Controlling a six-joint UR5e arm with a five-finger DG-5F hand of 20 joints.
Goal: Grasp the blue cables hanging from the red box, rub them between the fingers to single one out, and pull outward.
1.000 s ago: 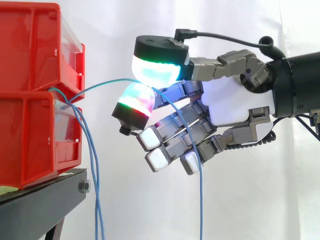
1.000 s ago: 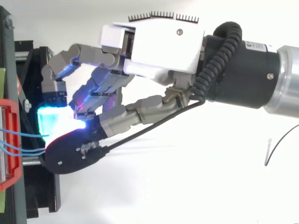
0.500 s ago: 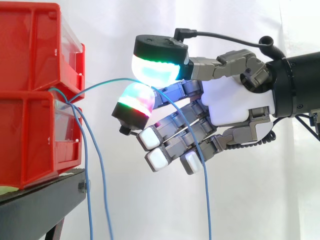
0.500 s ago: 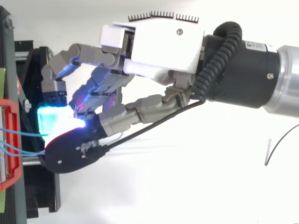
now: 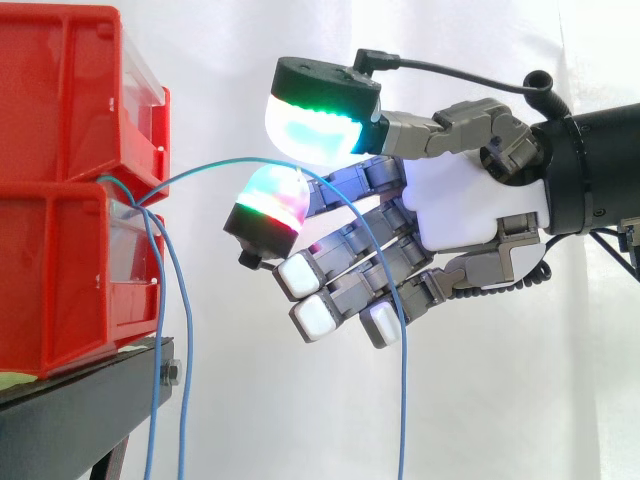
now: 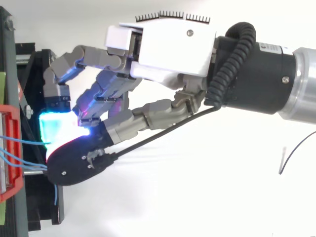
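Two red boxes are stacked at the left; thin blue cables come out of the lower red box (image 5: 60, 280) at its front lip. One blue cable (image 5: 215, 170) arcs right from the box, passes between the thumb's glowing pad (image 5: 310, 130) and a fingertip pad (image 5: 272, 200), then drops past the other fingers to the bottom edge. My hand (image 5: 470, 210) reaches in from the right, fingers curled, pinching that cable. Two more blue cables (image 5: 160, 350) hang loose beside the box. From above, my hand (image 6: 168, 44) sits just right of the red box (image 6: 12, 148), cables (image 6: 24, 140) running into the pinch.
The boxes rest on a black stand (image 5: 90, 400) whose edge juts out below them. A white curtain lies behind. A thin black wire (image 6: 291, 155) curls at the right in the top view.
The thumb has tipped up slightly over the fingertip. The two loose cables have swung left, closer to the box. The hand itself has stayed in place.
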